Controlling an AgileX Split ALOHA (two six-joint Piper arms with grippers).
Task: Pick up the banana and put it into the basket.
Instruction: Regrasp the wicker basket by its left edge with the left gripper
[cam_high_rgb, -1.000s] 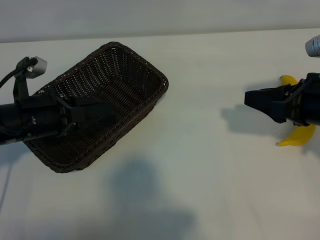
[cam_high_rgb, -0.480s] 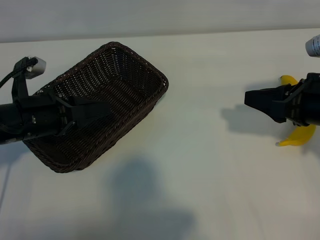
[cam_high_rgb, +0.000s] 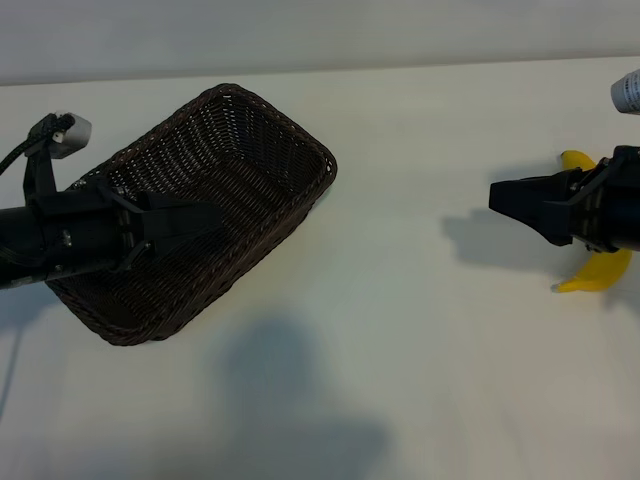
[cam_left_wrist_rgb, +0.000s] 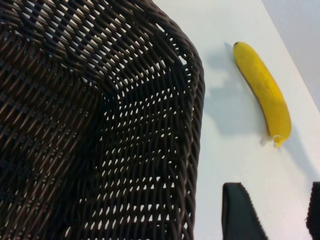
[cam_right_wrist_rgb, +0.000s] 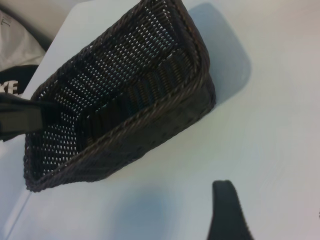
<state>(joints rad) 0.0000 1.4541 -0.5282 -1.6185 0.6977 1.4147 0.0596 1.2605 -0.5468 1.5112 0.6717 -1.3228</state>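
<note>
banana (cam_high_rgb: 596, 270) lay on table (cam_high_rgb: 420, 330) nr right edge, not in basket (cam_high_rgb: 255, 125) | right claw (cam_high_rgb: 497, 196) above it, part-open, empty | left claw (cam_high_rgb: 215, 217) over basket, part-open, empty | pick + place still to do

Looks like a lab/test setup: bare white counter (cam_high_rgb: 400, 330), plain pale wall behind, two black robot arms w/ wrist cams and only a couple of props laid out.
</note>
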